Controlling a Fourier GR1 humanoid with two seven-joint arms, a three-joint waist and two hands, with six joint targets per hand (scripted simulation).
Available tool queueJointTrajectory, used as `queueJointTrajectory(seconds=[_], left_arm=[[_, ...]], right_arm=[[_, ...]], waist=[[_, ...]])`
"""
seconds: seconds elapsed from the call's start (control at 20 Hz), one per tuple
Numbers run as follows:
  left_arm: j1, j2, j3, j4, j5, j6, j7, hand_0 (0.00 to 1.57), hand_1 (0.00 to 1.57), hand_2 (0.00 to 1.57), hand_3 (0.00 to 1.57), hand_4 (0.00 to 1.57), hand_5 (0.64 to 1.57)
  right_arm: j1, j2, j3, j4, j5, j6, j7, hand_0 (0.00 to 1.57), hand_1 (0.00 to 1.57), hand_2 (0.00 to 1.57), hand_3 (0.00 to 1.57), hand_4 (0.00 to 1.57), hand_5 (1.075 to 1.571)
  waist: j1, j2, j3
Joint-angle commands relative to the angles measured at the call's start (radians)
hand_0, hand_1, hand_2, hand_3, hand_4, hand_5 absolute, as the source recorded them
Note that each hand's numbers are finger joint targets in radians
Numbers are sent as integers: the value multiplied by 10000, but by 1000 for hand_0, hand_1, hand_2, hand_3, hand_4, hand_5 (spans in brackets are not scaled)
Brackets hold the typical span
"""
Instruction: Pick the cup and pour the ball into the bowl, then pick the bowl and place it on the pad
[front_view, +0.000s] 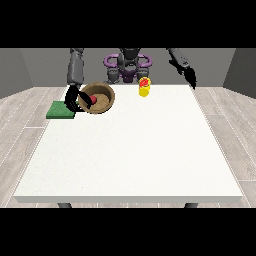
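A brown wooden bowl (101, 99) is tilted with its opening toward the camera, lifted off the table near the far left. A red ball (93, 99) shows inside it. The hand at the view's left (73, 98) has its fingers curled round the bowl's left rim. A green pad (61, 110) lies flat on the table just left of and below the bowl. A yellow cup (144, 88) stands near the table's far edge, with something red at its top. The hand at the view's right (190, 77) hangs above the far right corner, holding nothing.
The white table (130, 155) stretches toward the camera. The robot's purple and grey torso (128, 65) stands behind the far edge. Wooden floor surrounds the table.
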Motion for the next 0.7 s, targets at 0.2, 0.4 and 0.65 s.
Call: queueJointTrajectory(seconds=[0.2, 0.4, 0.65], left_arm=[[323, 130, 753, 1307, 249, 461, 289, 0, 0, 0, 0, 0, 729], [1244, 355, 1156, 1706, 440, 602, -352, 0, 0, 0, 0, 0, 732], [906, 1048, 1713, 1617, 865, 397, -1203, 0, 0, 0, 0, 0, 718]], right_arm=[[-943, -2958, 1694, -1479, 1709, 2637, 2834, 1571, 1571, 1571, 1571, 1526, 1567], [-1145, -3606, 1885, -2327, 1840, 4051, 2809, 1571, 1571, 1571, 1571, 1571, 1554], [-1624, -3685, 947, -1842, 2225, 3931, 1939, 1571, 1571, 1571, 1545, 1571, 1503]], waist=[[-1825, -1617, 128], [-2575, -1997, 171], [-2613, -600, 186]])
